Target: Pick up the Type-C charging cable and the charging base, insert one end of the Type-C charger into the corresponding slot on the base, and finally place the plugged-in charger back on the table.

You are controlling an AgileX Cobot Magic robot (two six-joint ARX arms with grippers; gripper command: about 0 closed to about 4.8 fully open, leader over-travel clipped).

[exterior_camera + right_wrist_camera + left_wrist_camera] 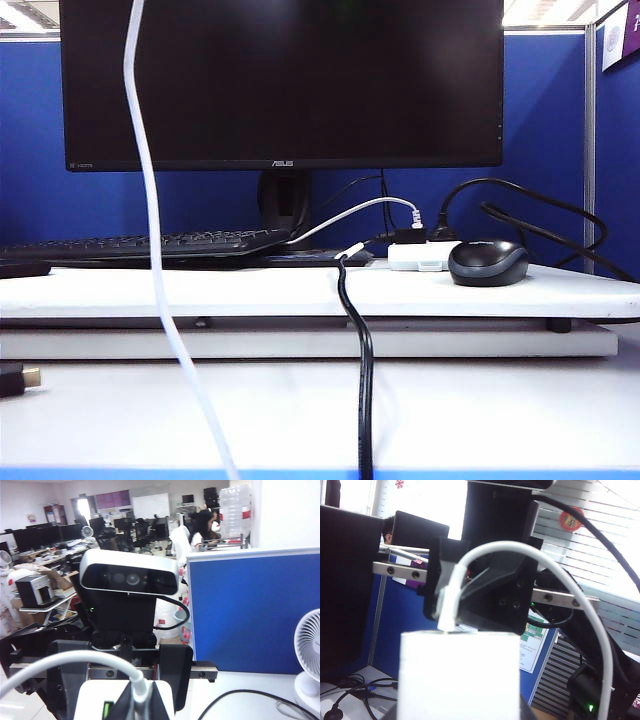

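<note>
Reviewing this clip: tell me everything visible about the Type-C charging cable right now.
The Type-C charging cable is a thin, white, flexible cord. In the exterior view it hangs from above the picture down past the monitor and the desk's front edge. In the left wrist view it arcs over to its white plug, which meets the top face of the white charging base. In the right wrist view the right hand is closed on the plug end.

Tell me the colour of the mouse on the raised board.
The mouse is dark grey to black, clearest in the exterior view.
</note>
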